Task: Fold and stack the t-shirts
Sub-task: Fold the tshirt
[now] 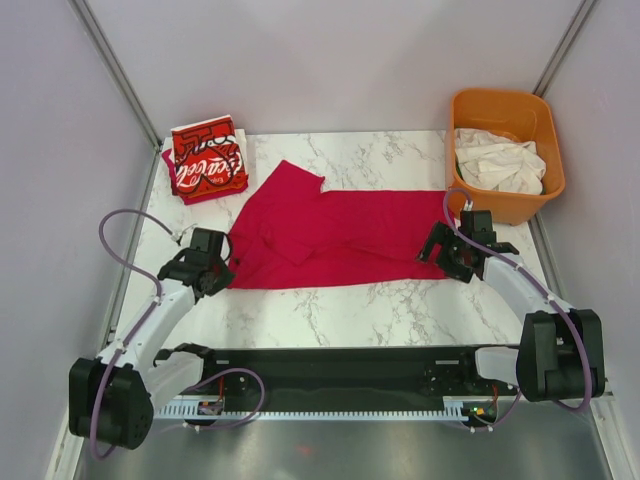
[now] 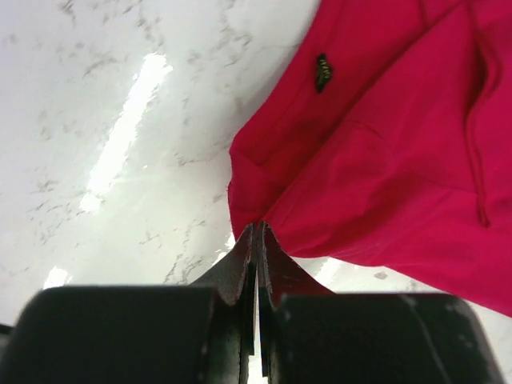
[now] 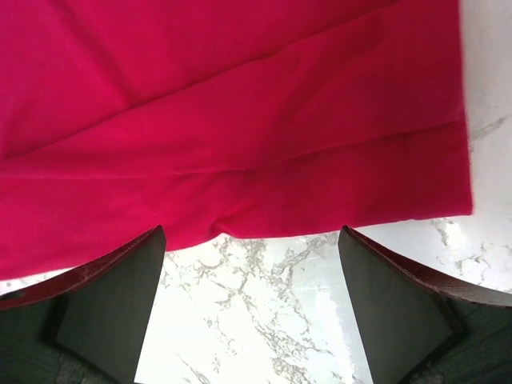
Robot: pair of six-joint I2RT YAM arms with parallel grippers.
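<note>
The plain crimson t-shirt (image 1: pixel 330 235) lies partly folded across the middle of the marble table, and it also shows in the left wrist view (image 2: pixel 384 144) and the right wrist view (image 3: pixel 240 120). My left gripper (image 1: pixel 222 262) is at the shirt's left corner; its jaws (image 2: pixel 258 232) are pressed together with the cloth's edge pinched at their tips. My right gripper (image 1: pixel 450 255) is open at the shirt's right end, its fingers (image 3: pixel 252 264) spread over bare marble just short of the hem. The folded red Coca-Cola t-shirt (image 1: pixel 208 160) lies at the back left.
An orange plastic tub (image 1: pixel 505 100) at the back right holds crumpled off-white t-shirts (image 1: pixel 497 162), close behind my right gripper. Grey walls enclose the table on three sides. A small dark tag (image 2: pixel 322 72) shows on the crimson cloth.
</note>
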